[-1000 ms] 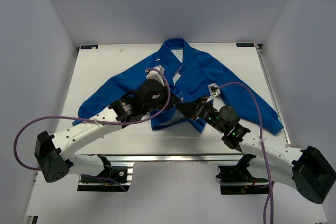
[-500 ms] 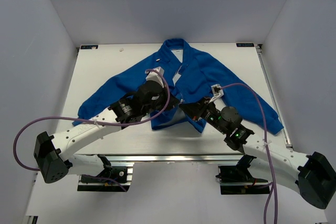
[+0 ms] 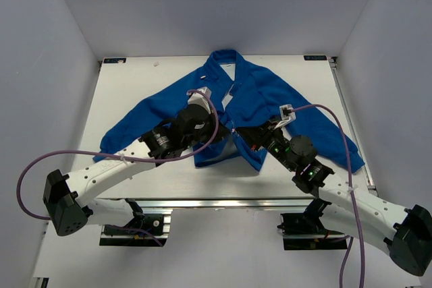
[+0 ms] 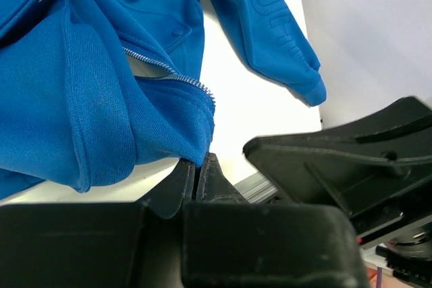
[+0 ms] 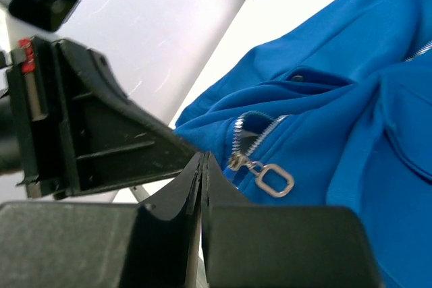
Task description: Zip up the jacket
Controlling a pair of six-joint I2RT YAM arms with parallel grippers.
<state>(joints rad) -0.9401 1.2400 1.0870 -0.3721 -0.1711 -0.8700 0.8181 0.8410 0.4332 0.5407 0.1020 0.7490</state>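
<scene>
working on the jacket (image 3: 270, 92), spread on the table (image 3: 135, 79) with collar at the far edge, sleeves out to both sides and lower hem toward the arm bases. front seemingly unzipped, with pale zipper teeth (image 4: 169, 77) parted above the slider (image 5: 237, 161), low near the hem. likely step: anchoring the bottom and securing the slider ahead of any pull toward the collar.

to do it well: hold the hem down and taut with one tool, to stop the fabric riding up with the slider. check for a real catch on the slider or its ring pull (image 5: 273, 181), not just loose cloth beside it. pull straight along the teeth, slowly, without twisting. beware of bunched fabric near the hem jamming the run.

left tool (image 4: 198, 168): pressed together, pinching the hem corner (image 4: 200, 148) of the jacket. right tool (image 5: 203, 164): pressed together too, tips just beside the slider at the jacket's edge, with the ring pull hanging free to the side, outside the grip. cannot tell about anything caught between those tips: cloth, zipper tape or nothing.
</scene>
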